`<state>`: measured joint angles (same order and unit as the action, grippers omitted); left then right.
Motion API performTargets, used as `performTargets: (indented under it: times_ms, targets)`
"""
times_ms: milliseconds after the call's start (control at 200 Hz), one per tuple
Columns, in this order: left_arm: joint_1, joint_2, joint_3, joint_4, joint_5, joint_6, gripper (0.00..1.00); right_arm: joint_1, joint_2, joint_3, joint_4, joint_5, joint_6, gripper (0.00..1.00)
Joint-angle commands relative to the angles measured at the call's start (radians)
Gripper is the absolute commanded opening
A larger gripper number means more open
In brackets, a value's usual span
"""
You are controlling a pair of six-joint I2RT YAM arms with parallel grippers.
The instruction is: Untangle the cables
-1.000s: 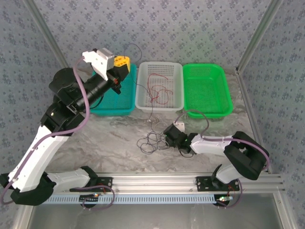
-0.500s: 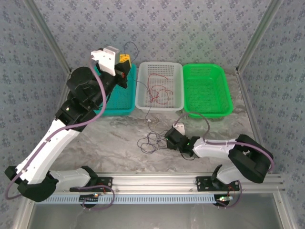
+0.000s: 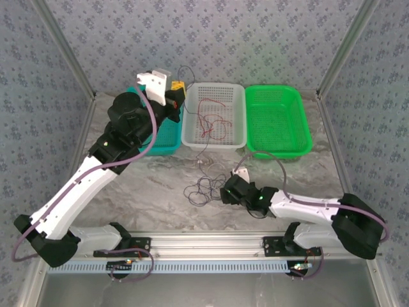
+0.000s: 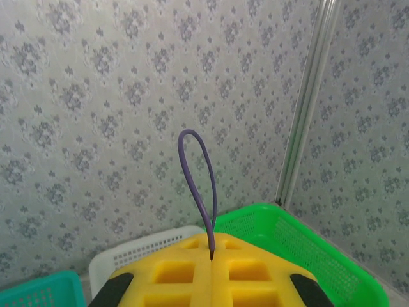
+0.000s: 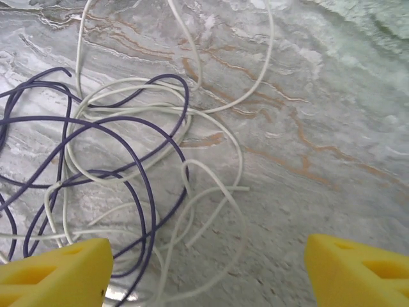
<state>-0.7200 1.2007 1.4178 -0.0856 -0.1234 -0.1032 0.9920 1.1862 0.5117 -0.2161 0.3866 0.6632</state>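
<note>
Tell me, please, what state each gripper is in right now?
Left gripper: shut on a dark cable.
Right gripper: open, above the tangled cables on the table.

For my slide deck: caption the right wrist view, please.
Open right gripper hovers over tangled purple and white cables on marble table.

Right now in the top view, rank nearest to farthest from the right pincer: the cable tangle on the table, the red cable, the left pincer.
From the right pincer:
1. Cable tangle, on the table just to its left.
2. Red cable, in the white basket behind.
3. Left pincer, far back left, shut on a dark cable loop.
</note>
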Motion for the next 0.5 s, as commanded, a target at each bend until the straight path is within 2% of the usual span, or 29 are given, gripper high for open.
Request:
performTargets:
  times_ms: [0,110,305,500]
  targets:
    - [0.002,-0.013,0.008,0.037,0.009,-0.018,0.04,0.011,-0.077,0.040,-0.153,0.095,-0.007,0.82]
    - [0.002,-0.007,0.010,0.019,0.004,-0.006,0.04,0.013,-0.177,0.022,-0.173,0.112,-0.014,0.80]
    - [0.003,-0.006,0.010,0.017,-0.002,-0.007,0.04,0.014,-0.355,-0.081,-0.040,-0.040,-0.129,0.73]
    - [0.003,-0.006,0.010,0.018,0.008,-0.021,0.04,0.016,-0.353,-0.111,0.047,-0.136,-0.170,0.72]
